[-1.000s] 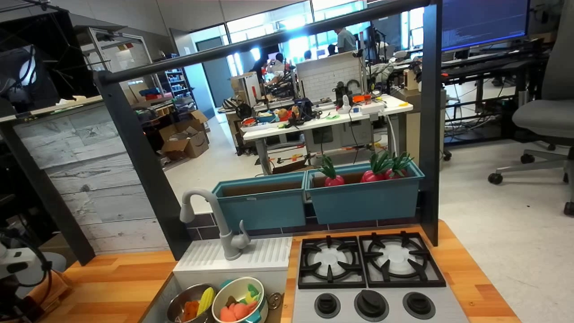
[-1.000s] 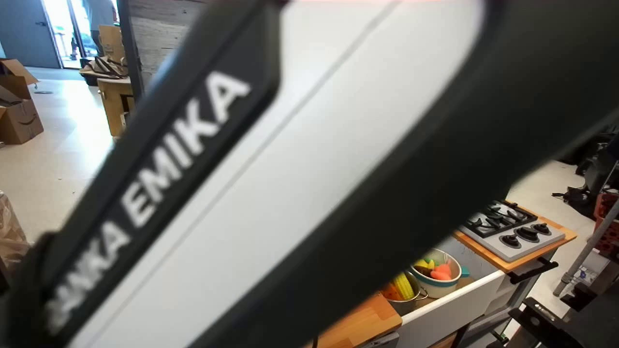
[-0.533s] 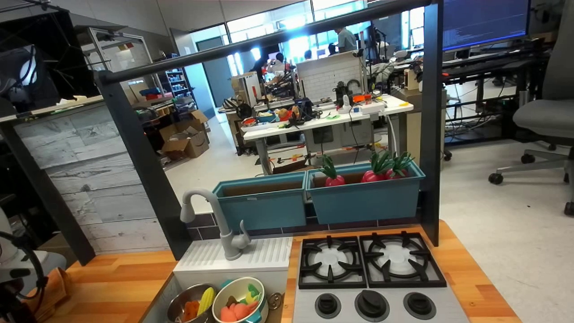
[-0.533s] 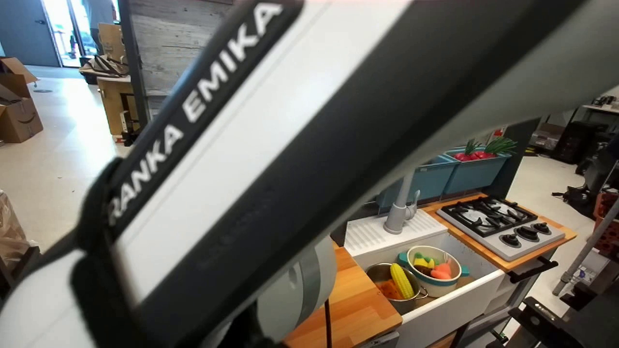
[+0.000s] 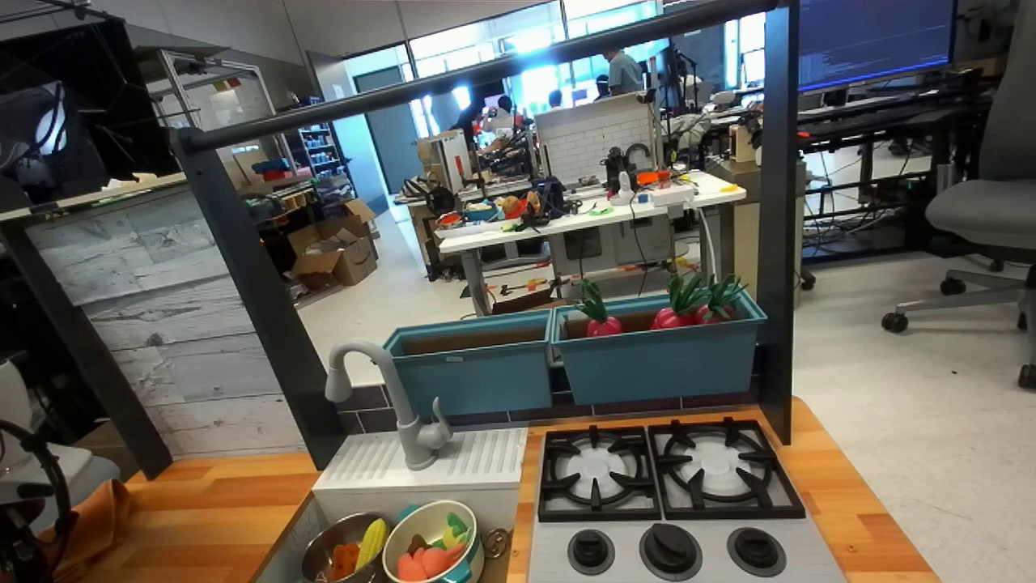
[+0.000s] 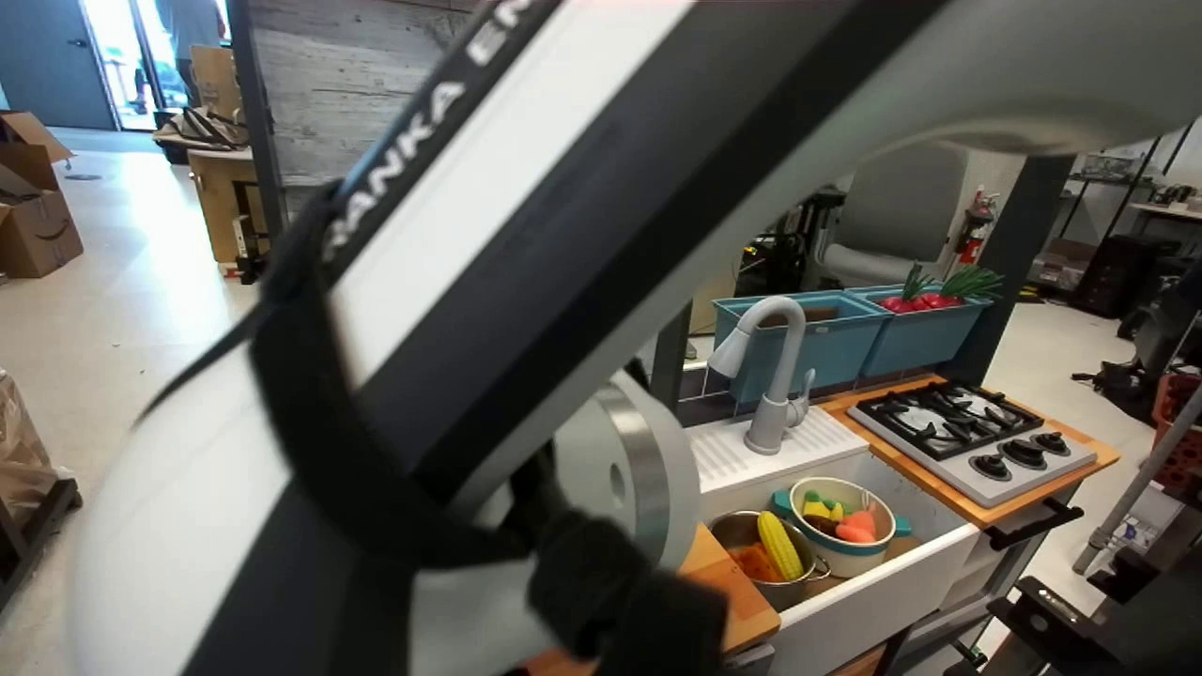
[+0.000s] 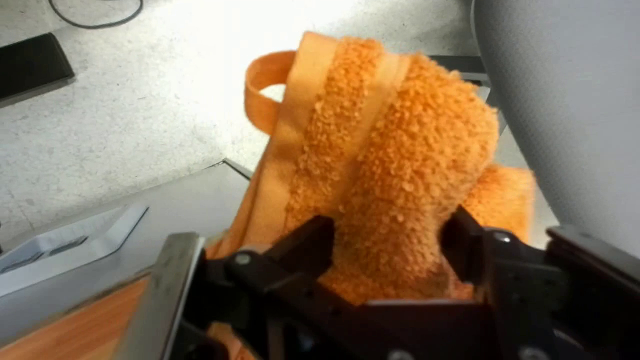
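Floor (image 5: 923, 356): pale, bearing a cluttered white worktable (image 5: 579, 223) and a grey chair (image 5: 975, 212) in an exterior view, bright windows (image 5: 526, 36) beyond.
Counter (image 5: 218, 498): striped orange-brown wood, fitted with a white sink (image 6: 873, 596) and a silver stove (image 5: 627, 559) with 2 burner grates (image 5: 658, 486) and 3 black knobs (image 5: 670, 551).
Faucet (image 5: 418, 441): grey, upright, behind the sink in both exterior views.
Steel pot (image 6: 785, 594): set in the sink, holding leaning yellow corn (image 6: 780, 546) and orange pieces (image 6: 754, 561).
Cream pot (image 6: 850, 561): just beside the steel pot, teal-handled; filled with pink-red, yellow, green and brown pieces (image 6: 856, 528).
Teal planters (image 5: 660, 364): 2, end to end behind sink and stove; brown inside, with 3 red vegetables (image 5: 603, 325) in 1 of them.
Orange towel (image 7: 400, 165): folded and bunched on the counter near its edge, well apart from both pots.
Pincer (image 7: 389, 227): apart, at either side of the towel, with cloth across the gap; firm grip or loose, impossible to tell.
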Robot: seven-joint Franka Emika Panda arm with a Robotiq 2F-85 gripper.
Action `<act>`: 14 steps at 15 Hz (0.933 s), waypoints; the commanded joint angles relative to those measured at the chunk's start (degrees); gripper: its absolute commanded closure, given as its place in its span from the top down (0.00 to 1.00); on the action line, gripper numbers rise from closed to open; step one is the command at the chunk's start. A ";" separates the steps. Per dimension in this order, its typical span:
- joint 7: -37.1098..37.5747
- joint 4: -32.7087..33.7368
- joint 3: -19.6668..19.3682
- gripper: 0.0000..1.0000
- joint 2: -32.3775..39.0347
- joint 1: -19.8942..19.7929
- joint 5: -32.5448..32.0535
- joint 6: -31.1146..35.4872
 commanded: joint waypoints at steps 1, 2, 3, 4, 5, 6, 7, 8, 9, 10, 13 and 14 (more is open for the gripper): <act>-1.81 -11.29 -3.91 0.28 -6.83 -4.26 2.24 2.96; -1.13 -13.69 -5.28 0.18 -8.72 -5.06 2.44 3.48; -0.95 -15.79 -6.67 0.10 -10.31 -6.09 2.63 3.71; -1.53 -17.64 -7.26 0.01 -11.58 -7.96 3.06 2.75; -2.34 -19.33 -7.99 0.00 -12.59 -9.70 3.35 1.81; -3.81 -20.98 -8.43 0.03 -13.26 -11.79 3.27 1.13; -5.21 -21.62 -8.98 0.04 -13.17 -13.69 3.17 0.45; -6.05 -22.31 -8.98 0.02 -13.46 -15.05 3.42 -0.67; -6.97 -22.04 -9.42 0.02 -12.89 -15.72 3.20 -1.60; -8.35 -21.47 -9.23 0.03 -12.08 -16.47 2.99 -2.78; -12.44 -18.31 -8.93 0.14 -8.50 -15.54 2.00 -4.35; -13.42 -16.79 -8.64 0.05 -7.16 -14.54 1.55 -4.84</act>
